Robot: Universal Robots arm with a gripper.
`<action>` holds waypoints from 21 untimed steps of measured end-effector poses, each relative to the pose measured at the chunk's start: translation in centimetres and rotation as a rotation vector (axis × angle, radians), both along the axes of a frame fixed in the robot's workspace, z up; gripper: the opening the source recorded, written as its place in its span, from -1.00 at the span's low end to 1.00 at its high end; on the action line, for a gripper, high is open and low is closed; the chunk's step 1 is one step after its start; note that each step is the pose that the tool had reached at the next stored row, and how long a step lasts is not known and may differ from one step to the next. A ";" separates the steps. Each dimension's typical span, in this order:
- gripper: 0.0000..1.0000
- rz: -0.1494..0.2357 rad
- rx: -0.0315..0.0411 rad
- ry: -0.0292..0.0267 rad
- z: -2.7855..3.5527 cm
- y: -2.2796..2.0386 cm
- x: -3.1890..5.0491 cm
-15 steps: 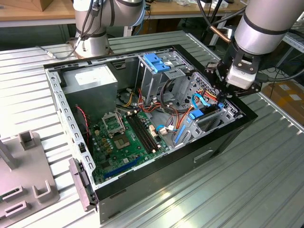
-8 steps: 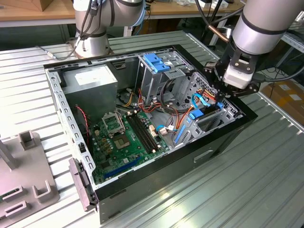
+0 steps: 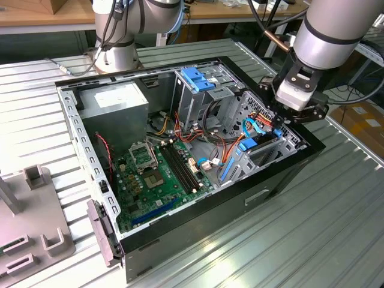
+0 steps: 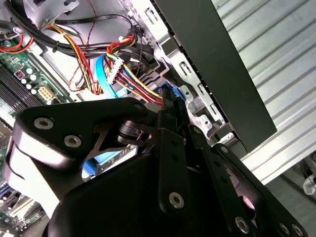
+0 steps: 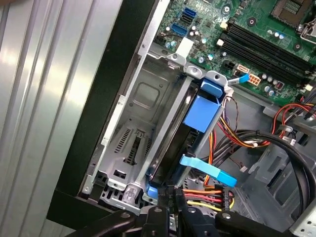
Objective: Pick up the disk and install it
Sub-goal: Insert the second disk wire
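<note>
The hand (image 3: 287, 117) hangs low over the far corner of the open computer case (image 3: 198, 237), at the exterior view's right. Its black fingers (image 4: 170, 148) are pressed together in the second wrist view, with a thin dark edge between them. That edge seems to be the top of the disk (image 5: 173, 148), but the grip itself is partly hidden.

The disk stands on its edge in a slot of the grey metal drive cage (image 5: 133, 133), close to the case's black side wall. In the first wrist view its dark body runs down into the slot, with a blue plastic bracket (image 5: 202, 112) along one side. A flat blue cable (image 5: 207, 170) crosses just beside it. No label on the disk can be read here.

The room around the hand is tight. Red, yellow and orange wires (image 4: 123, 69) bunch up right beside the fingers, and the cage wall is on the other side. The black edge of the case (image 4: 212, 64) is close too.

The grey arm (image 3: 333, 30) comes down steeply from the top of the exterior view, with the wrist tipped toward the case.

Farther away, the green board (image 3: 159, 177) lies flat on the bottom of the case. A grey power box (image 3: 114, 105) with a white label sits in the far corner; its print is too small to read. A blue handle (image 3: 198, 78) tops another metal cage. The case rests on a ribbed metal surface (image 3: 312, 234).
</note>
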State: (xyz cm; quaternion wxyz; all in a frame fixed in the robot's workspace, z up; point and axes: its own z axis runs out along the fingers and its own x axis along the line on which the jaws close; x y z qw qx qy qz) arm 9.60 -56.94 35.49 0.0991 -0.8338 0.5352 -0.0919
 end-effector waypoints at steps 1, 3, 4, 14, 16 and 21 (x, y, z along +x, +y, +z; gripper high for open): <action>-0.67 0.000 -0.0003 0.0000 0.01 0.00 0.00; -0.67 -0.001 -0.0001 0.0121 0.00 0.01 -0.01; -0.67 -0.001 -0.0004 0.0420 -0.03 0.01 0.02; -0.67 -0.052 0.0115 0.0589 -0.29 0.00 0.05; -0.67 -0.080 0.0221 0.0590 -0.40 0.01 0.05; -0.67 -0.120 0.0375 0.0594 -0.47 0.01 0.05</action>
